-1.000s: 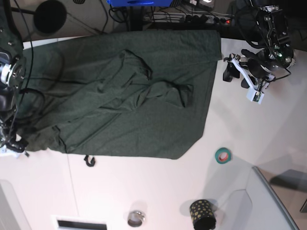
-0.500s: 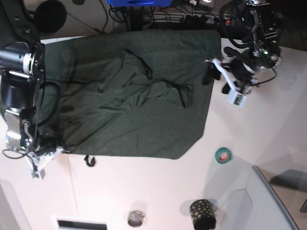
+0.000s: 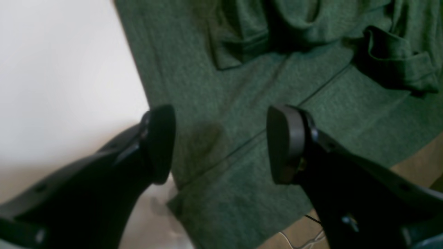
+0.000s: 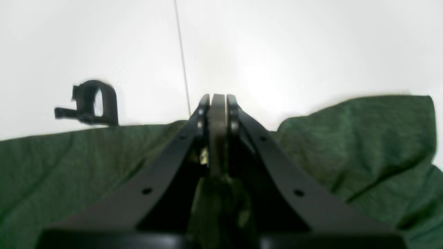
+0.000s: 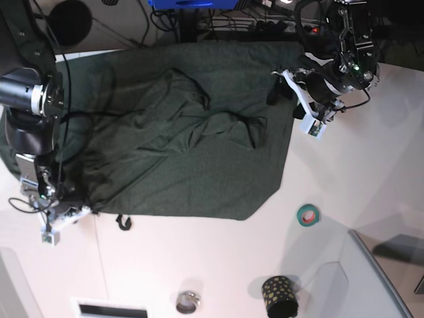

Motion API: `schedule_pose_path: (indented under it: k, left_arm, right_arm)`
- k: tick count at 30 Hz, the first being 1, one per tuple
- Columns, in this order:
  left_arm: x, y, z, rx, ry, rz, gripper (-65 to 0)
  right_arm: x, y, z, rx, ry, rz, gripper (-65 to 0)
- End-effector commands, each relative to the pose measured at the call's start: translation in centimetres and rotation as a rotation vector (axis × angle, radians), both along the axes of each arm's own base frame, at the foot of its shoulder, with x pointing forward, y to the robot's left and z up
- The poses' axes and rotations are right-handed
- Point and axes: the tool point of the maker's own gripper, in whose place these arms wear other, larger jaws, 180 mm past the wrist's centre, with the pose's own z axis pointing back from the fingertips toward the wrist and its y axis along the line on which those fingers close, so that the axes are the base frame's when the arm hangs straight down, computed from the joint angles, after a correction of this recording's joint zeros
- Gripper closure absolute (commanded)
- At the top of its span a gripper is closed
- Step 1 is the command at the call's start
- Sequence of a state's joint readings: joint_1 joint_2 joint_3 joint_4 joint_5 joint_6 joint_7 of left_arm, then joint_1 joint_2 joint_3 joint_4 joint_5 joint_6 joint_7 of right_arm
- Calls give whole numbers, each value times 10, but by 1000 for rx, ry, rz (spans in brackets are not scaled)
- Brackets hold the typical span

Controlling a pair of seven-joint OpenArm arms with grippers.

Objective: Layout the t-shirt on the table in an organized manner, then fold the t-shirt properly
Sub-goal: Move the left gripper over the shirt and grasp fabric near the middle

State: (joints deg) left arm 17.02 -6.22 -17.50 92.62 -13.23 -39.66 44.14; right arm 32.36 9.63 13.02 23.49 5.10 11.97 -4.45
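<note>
Right jaws pinch the t-shirt (image 5: 192, 139) edge, left jaws spread; its length runs across the table (image 5: 199, 265).

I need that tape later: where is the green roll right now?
In the base view the green tape roll lies on the white table, right of the t-shirt's lower corner, above the black polka-dot cup.
</note>
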Motion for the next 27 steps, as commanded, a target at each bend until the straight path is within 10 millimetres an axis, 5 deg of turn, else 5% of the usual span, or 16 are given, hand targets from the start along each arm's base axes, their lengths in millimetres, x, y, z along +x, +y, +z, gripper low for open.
schedule_pose_path:
  k: [1, 5, 10, 14, 21, 27]
  left_arm:
    - [15, 0, 13, -8, -57, -5, -397]
    - [46, 0, 21, -22, -103, 6, -397]
    - [99, 2, 27, -64, -140, 41, -398]
    - [138, 1, 14, -132, -86, 81, -405]
    - [188, 1, 23, -220, -148, 171, -403]
    - [203, 23, 27, -162, -153, 232, -398]
  right_arm:
    - [16, -9, 20, -9, -58, -12, -9]
    - [4, -9, 19, 31, -7, -16, -2]
    - [-28, -10, 60, 51, -159, -13, -6]
    - [-58, -4, 89, -10, -250, 36, -8]
    - [-92, -20, 75, -62, -197, 43, -8]
    - [-104, -22, 62, -62, -160, 42, -6]
